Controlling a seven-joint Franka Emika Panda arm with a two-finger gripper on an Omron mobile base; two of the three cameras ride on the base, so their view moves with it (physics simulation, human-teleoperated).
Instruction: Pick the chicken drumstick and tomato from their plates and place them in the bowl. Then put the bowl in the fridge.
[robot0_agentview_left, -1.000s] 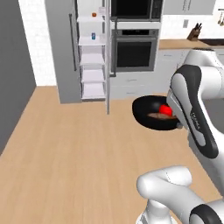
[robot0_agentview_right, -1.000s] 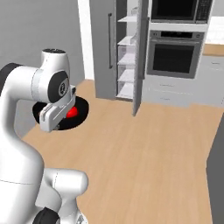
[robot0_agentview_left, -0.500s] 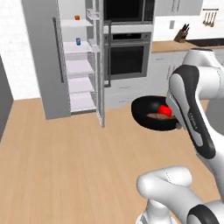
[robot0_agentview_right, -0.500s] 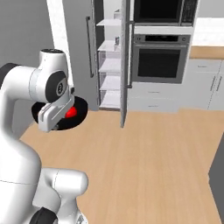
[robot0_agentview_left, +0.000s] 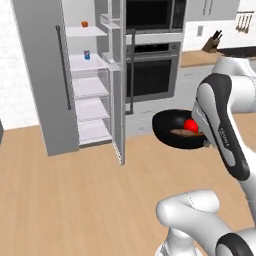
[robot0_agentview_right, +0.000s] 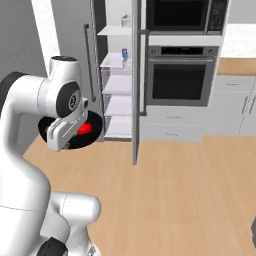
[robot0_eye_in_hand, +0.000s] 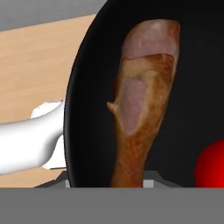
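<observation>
Bowl (robot0_agentview_left: 175, 134) carried in mid-air above the wooden floor, level, with drumstick (robot0_eye_in_hand: 142, 105) and tomato (robot0_agentview_left: 191, 125) lying inside, apart from each other. Fingers wide apart at the bowl's rim, judging by the hand view, where the black wall rises right at the bottom edge; the fingers themselves hidden behind the wrist in both base views. Loading step looks done; transport to the fridge (robot0_agentview_left: 92, 95) in hand. Fridge door (robot0_agentview_right: 135, 85) standing open, white shelves bare apart from a small can (robot0_agentview_left: 87, 54) and an orange item higher up. Bowl well apart from the shelves, off to the oven side. Next: drive closer, swing past the door edge, keep the bowl flat so nothing rolls, then slide onto a free shelf and release.
</observation>
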